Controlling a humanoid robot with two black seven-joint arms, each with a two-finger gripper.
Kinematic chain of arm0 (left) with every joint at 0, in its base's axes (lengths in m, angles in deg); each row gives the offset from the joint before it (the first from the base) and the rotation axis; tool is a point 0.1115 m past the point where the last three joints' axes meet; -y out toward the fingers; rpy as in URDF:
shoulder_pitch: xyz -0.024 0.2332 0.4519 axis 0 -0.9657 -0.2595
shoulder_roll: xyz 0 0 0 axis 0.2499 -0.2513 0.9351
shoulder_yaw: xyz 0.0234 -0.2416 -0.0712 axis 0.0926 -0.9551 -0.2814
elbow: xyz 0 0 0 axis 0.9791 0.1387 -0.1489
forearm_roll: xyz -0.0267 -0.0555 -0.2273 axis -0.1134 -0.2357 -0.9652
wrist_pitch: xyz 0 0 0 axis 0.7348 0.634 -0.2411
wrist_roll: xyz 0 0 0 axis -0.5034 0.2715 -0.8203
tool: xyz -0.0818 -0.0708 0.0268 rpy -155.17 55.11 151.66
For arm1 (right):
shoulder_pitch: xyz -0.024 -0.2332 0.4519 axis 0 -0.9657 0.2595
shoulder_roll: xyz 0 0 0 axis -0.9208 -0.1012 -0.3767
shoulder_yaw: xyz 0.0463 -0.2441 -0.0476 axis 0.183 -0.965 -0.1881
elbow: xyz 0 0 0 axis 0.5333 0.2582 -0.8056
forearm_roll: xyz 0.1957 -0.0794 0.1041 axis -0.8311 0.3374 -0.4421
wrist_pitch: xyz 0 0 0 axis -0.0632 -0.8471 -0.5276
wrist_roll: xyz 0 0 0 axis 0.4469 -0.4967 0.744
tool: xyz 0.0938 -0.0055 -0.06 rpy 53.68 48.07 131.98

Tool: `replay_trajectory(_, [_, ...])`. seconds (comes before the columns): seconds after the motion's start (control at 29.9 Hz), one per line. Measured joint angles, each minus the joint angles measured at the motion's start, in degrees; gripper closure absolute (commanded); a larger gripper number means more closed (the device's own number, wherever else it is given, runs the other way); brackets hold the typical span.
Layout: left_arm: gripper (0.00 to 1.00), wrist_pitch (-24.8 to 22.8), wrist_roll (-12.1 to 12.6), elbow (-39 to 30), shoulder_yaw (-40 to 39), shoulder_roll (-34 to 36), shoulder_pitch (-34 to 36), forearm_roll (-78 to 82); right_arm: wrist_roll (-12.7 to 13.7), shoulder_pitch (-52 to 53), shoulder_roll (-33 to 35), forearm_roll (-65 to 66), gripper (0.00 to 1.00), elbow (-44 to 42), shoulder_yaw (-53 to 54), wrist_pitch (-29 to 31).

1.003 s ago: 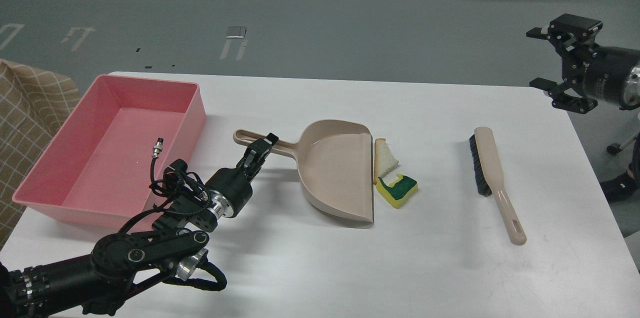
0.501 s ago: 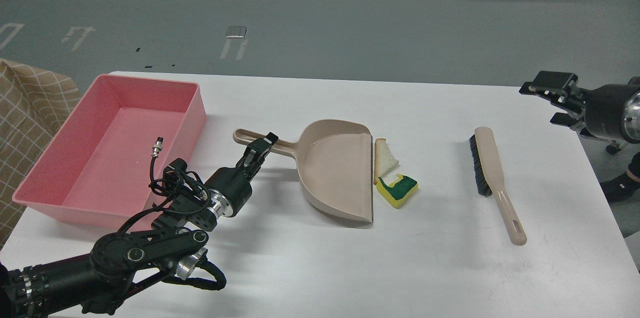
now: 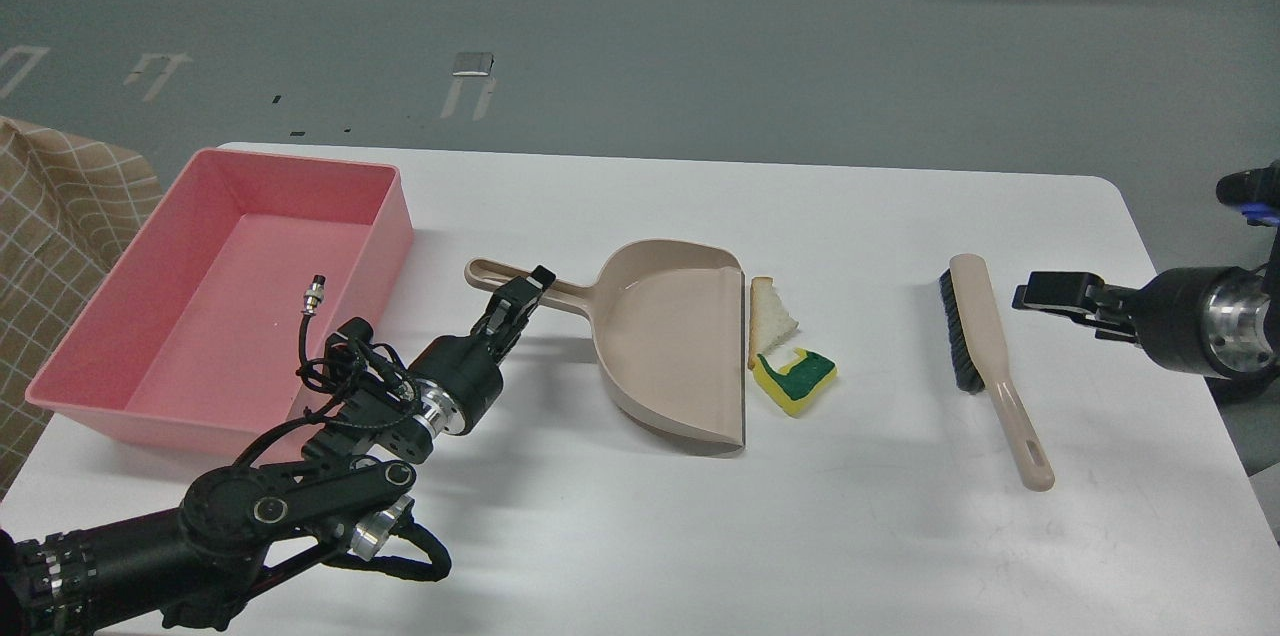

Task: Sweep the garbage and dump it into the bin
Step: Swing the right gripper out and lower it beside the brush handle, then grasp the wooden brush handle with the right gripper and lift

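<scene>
White table (image 3: 640,536): left hand (image 3: 520,301) clamped on dustpan (image 3: 670,346) handle, right hand (image 3: 1050,298) empty.

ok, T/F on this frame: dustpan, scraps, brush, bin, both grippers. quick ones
1. The left gripper is at the dustpan handle. True.
2. The bread slice and sponge lie inside the dustpan. False: both lie on the table, just off the pan's open edge.
3. The right gripper holds the brush. False: it is beside the brush, to its right, with a gap between them.
4. The pink bin has no bread or sponge in it. True.
5. The brush stands upright. False: it lies flat on the table, bristles facing the dustpan.
</scene>
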Motion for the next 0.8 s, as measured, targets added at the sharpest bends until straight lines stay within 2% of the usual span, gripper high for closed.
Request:
replay_trajectory(0.5, [1.0,0.0,-0.07,-0.01,0.0,0.15,-0.04,0.0,0.01,-0.86,0.23,0.03,0.15,3.07,-4.56,0.0])
replay_trajectory(0.7, [1.0,0.0,-0.07,-0.01,0.0,0.18,-0.05,0.0,0.07,-2.42,-0.09,-0.01,0.23,3.08,-4.73,0.0])
replay_trajectory(0.74, [1.0,0.0,-0.07,0.0,0.0,0.18,-0.05,0.0,0.08,-2.78,-0.09,-0.01,0.27,3.08,-4.73,0.0])
replay_trajectory(0.8, [1.0,0.0,-0.07,0.0,0.0,0.18,-0.05,0.0,0.1,-3.12,-0.09,-0.02,0.28,3.08,-4.73,0.0])
